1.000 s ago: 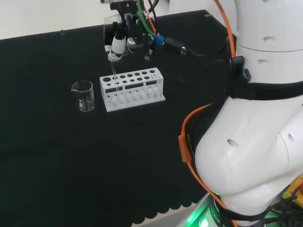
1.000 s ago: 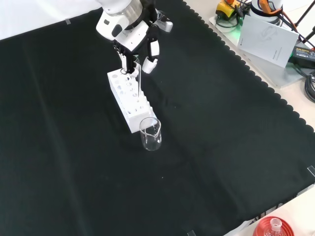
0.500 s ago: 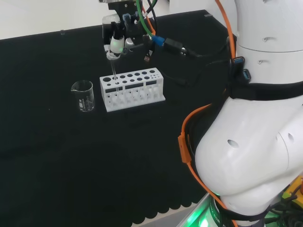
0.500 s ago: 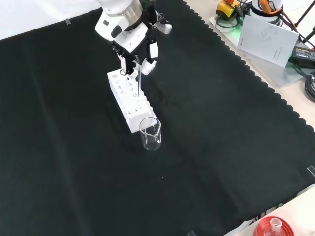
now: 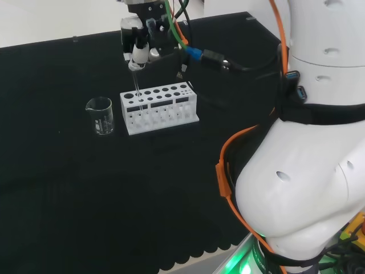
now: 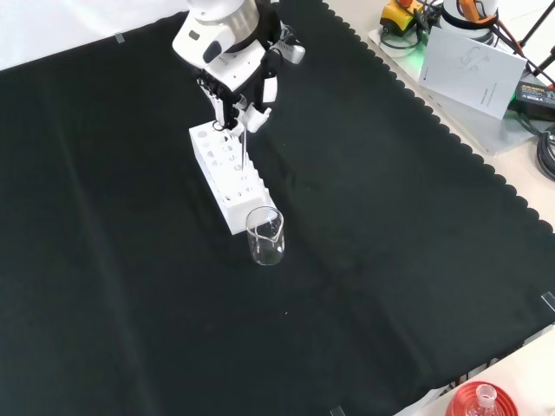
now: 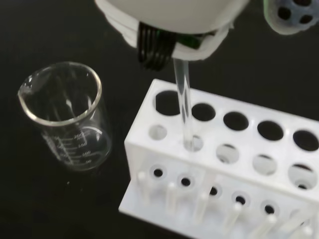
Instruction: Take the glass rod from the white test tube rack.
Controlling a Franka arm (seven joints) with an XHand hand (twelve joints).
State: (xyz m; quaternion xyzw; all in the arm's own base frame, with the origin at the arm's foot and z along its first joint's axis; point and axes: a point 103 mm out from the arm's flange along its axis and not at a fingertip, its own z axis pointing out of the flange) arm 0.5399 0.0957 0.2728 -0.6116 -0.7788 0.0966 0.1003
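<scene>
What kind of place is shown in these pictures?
Probably a robot test bench set up like a chemistry lab: a white rack with a glass rod, a glass beaker, and a black cloth covering the bench.

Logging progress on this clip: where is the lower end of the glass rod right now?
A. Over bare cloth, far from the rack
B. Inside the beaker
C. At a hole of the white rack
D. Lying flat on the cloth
C: in the wrist view the glass rod, held by the hand, reaches down to a hole of the white rack.
</scene>
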